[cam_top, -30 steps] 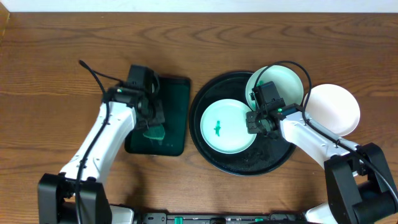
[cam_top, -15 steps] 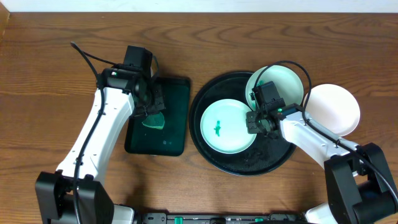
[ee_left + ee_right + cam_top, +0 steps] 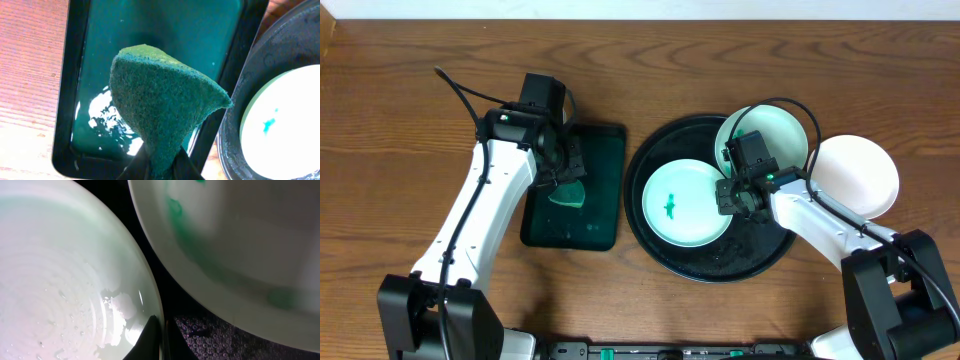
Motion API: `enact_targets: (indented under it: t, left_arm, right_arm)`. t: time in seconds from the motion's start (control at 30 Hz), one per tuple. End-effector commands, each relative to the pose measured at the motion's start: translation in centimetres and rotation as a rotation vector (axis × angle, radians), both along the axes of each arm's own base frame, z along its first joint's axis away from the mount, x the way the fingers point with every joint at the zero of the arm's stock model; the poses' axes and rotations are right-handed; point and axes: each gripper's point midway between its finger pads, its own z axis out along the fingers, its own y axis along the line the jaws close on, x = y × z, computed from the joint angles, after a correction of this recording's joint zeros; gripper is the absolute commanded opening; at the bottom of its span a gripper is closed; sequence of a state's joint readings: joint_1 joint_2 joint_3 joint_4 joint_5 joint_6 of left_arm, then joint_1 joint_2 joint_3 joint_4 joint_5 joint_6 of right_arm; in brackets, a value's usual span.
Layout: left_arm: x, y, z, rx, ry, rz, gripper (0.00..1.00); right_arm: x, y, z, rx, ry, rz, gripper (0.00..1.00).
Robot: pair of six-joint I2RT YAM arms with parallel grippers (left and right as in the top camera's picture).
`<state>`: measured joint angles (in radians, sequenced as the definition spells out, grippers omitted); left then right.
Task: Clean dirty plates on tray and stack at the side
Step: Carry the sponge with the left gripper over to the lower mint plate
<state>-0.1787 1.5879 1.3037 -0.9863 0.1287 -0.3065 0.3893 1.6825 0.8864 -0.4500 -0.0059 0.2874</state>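
Observation:
The round black tray [image 3: 700, 268] holds two plates. A plate with a green smear [image 3: 686, 203] lies at its middle, and a second pale mint plate [image 3: 775, 135] leans on the tray's back right rim. A third white plate [image 3: 860, 175] lies on the table to the right of the tray. My right gripper [image 3: 728, 197] is shut on the right rim of the smeared plate [image 3: 65, 280]. My left gripper [image 3: 563, 180] is shut on a green sponge [image 3: 162, 107] and holds it above the dark green rectangular tray [image 3: 592, 232].
The green rectangular tray [image 3: 165, 30] has water in it and lies just left of the black tray [image 3: 260, 75]. The brown wooden table shows all around.
My left arm has lifted the sponge off the rectangular tray and moved back a little. The right arm and the plates have not moved.

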Motion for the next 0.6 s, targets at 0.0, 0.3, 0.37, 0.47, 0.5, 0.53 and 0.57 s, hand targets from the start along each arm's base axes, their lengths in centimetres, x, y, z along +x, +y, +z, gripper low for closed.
enact_targets:
  t: [0.0,0.3,0.37,0.47,0.5,0.53,0.57]
  left_arm:
    - [0.22,-0.05,0.09,0.002,-0.008,-0.008,0.07]
    - [0.49,0.03,-0.44,0.007,-0.021,-0.006,0.07]
    - [0.55,0.01,-0.52,0.006,-0.024,-0.006,0.07]
    - [0.57,-0.03,-0.54,0.006,-0.025,-0.007,0.07]
    - [0.57,-0.05,-0.54,0.006,-0.025,-0.008,0.07]
    - [0.56,-0.09,-0.54,0.006,-0.025,-0.009,0.08]
    - [0.56,-0.11,-0.54,0.005,-0.025,-0.009,0.07]
  right_arm:
    - [-0.49,0.18,-0.43,-0.001,0.02,0.02,0.01]
    - [-0.49,0.18,-0.43,-0.001,0.02,0.019,0.01]
    - [-0.49,0.19,-0.43,-0.001,0.02,0.019,0.01]
    - [-0.49,0.19,-0.43,-0.001,0.02,0.019,0.01]
    - [-0.49,0.19,-0.43,-0.001,0.02,0.019,0.01]
    - [-0.5,0.2,-0.43,-0.001,0.02,0.02,0.01]
    - [-0.49,0.19,-0.43,-0.001,0.02,0.019,0.01]
